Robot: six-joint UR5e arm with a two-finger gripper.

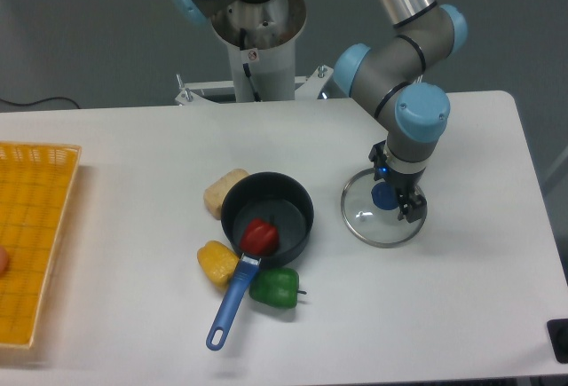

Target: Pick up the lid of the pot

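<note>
Pot lid (374,229), clear, round, with blue knob (384,196): flat on the bench (151,253), right of the pan. Fingers (398,187): parted, directly over the lid, tips about the knob; width of opening and any contact cannot be told. Black pan (293,210), blue handle (232,303) pointing near-left; red pepper (259,237) inside. Tan block (223,193): far-left of pan. Yellow pepper (215,263): near-left, beside pan. Green pepper (278,289): near side, right of handle. Orange basket (46,226): left edge.
</note>
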